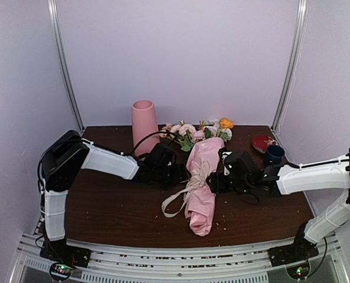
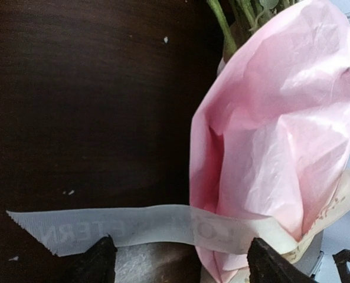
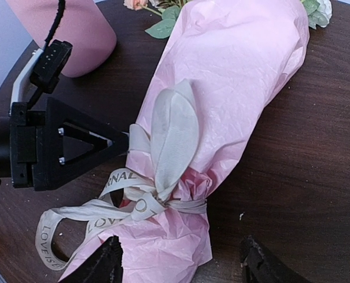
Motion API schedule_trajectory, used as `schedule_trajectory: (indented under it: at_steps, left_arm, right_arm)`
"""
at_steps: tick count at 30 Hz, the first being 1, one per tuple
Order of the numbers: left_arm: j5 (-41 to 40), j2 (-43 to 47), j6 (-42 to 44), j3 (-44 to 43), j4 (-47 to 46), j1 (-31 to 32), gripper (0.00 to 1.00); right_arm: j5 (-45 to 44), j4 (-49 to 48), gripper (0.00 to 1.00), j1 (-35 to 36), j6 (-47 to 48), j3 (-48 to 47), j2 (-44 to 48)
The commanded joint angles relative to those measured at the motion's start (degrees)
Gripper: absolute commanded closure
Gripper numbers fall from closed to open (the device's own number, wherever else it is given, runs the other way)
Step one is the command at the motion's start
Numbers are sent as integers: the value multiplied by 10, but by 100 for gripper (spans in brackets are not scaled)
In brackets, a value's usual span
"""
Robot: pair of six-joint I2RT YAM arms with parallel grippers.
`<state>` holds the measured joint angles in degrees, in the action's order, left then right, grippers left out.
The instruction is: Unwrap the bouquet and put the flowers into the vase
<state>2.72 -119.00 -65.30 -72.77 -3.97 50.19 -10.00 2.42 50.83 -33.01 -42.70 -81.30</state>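
A dark wooden table [image 1: 104, 200] is seen from above. At its far left-centre the vase [image 1: 143, 124] stands upright. Just right of it and nearer, the left gripper [image 1: 177, 174] reaches in from the left, jaws spread apart and gripping nothing. Its wrist view shows a tail of the cream ribbon [image 2: 121, 227] lying flat across the gap between the fingertips, not pinched. In the middle lies the bouquet [image 1: 201, 177], wrapped and tied, its long axis running far to near. The flowers [image 1: 201, 128] poke out at the far end, beside the vase, and the twisted tail end points toward the near edge. The ribbon's bow sits at the narrow waist, directly between the two grippers. On the right, the right gripper [image 1: 221, 180] faces the bundle from the other side, jaws also released, straddling the waist without clamping it. Both arms look about equally near the knot. The left one has the loose ribbon tail lined up in its jaws, so the untying pull probably falls to it.
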Motion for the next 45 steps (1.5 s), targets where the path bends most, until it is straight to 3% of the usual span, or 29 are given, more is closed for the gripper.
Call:
schedule_trajectory:
  at_steps: [1, 6, 17, 23, 28, 33, 41, 45]
  left_arm:
    - [4, -28, -32, -28, -23, -3, 20]
    - [-10, -42, -51, -22, -43, -8, 30]
    - [-26, -35, -18, -39, -53, -18, 85]
    - [-38, 3, 3, -25, -58, -18, 99]
    - [-35, 17, 12, -20, -55, -18, 100]
    - [-50, 73, 21, 43, -65, -17, 86]
    - [-72, 181, 44, 157, -92, -17, 90]
    - [-72, 220, 48, 205, -108, -16, 93]
  right_arm:
    - [3, -21, 32, 3, -2, 1, 14]
    - [3, -20, 31, 3, 3, 0, 18]
    - [-11, -6, 31, 3, 26, -27, 28]
    - [-8, -12, 31, 4, 29, -40, 18]
    - [11, -25, 30, 3, 25, -49, -4]
    - [-20, 46, 32, 5, 74, -138, -46]
    - [-40, 212, 44, 12, 179, -332, -186]
    - [-38, 233, 47, 15, 206, -376, -240]
